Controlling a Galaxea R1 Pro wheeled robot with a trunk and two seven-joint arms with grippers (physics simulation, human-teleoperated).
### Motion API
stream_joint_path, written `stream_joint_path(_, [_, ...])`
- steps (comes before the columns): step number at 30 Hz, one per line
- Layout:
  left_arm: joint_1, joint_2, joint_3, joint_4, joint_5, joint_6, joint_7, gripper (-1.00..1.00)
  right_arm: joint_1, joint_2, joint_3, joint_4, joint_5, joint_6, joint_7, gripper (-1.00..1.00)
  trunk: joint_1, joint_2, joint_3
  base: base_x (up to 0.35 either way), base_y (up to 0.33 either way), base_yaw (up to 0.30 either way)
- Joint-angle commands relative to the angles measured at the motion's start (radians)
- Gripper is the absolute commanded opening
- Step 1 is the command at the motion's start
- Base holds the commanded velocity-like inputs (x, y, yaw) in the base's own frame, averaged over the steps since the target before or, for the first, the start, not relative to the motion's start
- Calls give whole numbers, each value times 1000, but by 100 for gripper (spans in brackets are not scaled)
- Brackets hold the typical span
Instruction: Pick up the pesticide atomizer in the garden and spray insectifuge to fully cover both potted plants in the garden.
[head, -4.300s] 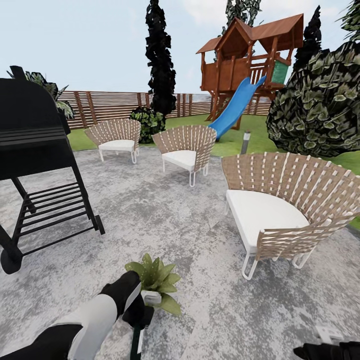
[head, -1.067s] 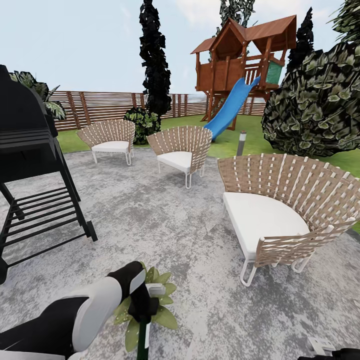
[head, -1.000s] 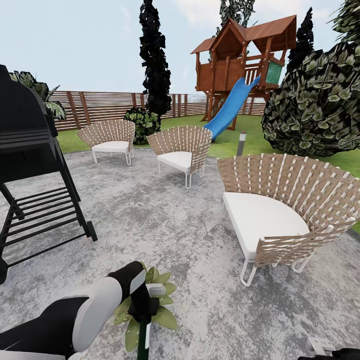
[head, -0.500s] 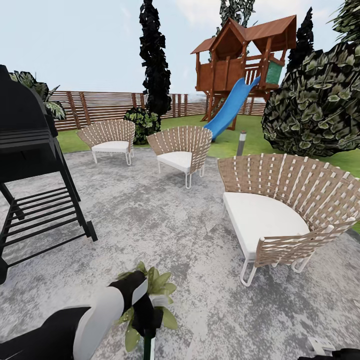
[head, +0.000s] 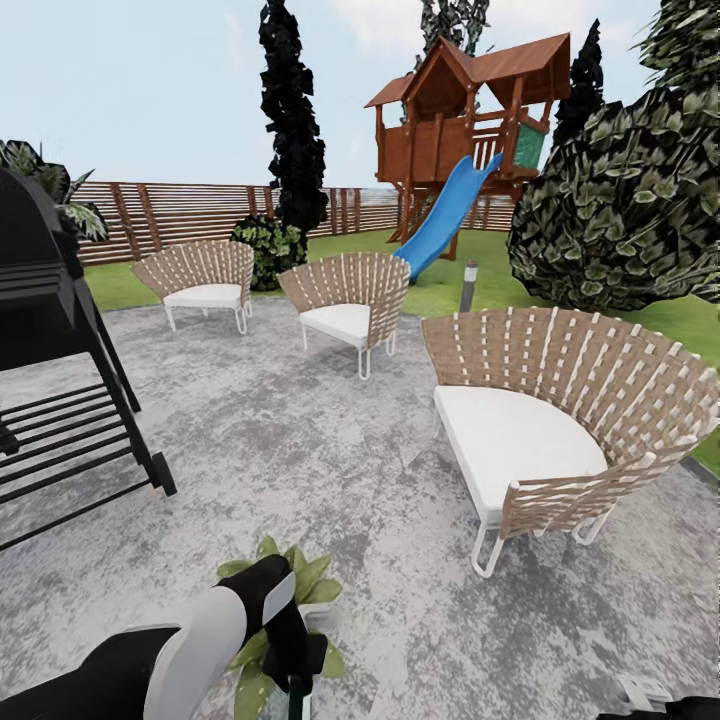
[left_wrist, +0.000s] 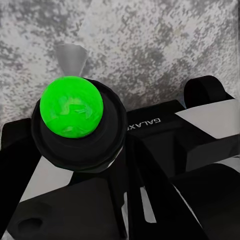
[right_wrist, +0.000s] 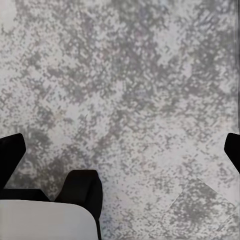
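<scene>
mottled grey paving (right_wrist: 130, 95); black claw fingertips (right_wrist: 10, 152) at both edges, spread wide apart

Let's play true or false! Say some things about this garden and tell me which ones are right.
1. The slide is blue. True.
2. There are five woven chairs. False: there are three.
3. The potted plant stands on the grass. False: it stands on the grey patio, close by the left hand.
4. The grill is black. True.
</scene>
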Motion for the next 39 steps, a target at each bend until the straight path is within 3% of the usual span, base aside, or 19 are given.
stream_joint_path(1, [0, 0, 8, -1, -11, 4, -4, -100, -1, 0, -4, -1, 6, 2, 7, 100, 0, 0, -1, 57, 0, -71])
stream_joint_path(26, [29, 0, 8, -3, -11, 6, -6, -100, -2, 1, -4, -1, 6, 2, 5, 100, 0, 0, -1, 65, 0, -4])
stream_joint_path(39, [49, 0, 27, -6, -11, 3, -6, -100, -1, 1, -4, -1, 6, 2, 5, 100, 0, 0, -1, 0, 0, 0])
